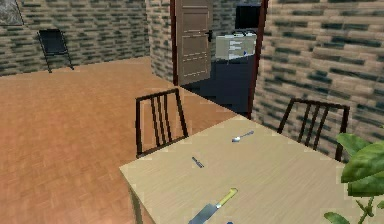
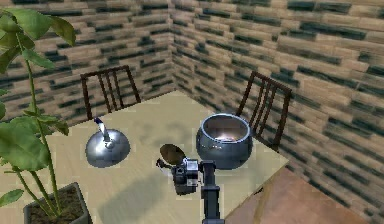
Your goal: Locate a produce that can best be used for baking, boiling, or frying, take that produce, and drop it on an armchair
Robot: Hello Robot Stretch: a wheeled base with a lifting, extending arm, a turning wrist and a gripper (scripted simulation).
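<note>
**Dark lump at the hand**

The round steel pot [image 2: 224,140] stands near the wooden tabletop's [image 2: 150,115] edge. Just left of the pot, a small dark round lump [image 2: 170,153] lies at the hand [image 2: 172,166]; I cannot tell whether the hand grips anything. The forward view adds bare orange floor [image 1: 70,120] and an open door [image 1: 192,40].

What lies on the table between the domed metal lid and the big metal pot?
In the arm side view: the gripper and a small dark round thing.
</note>
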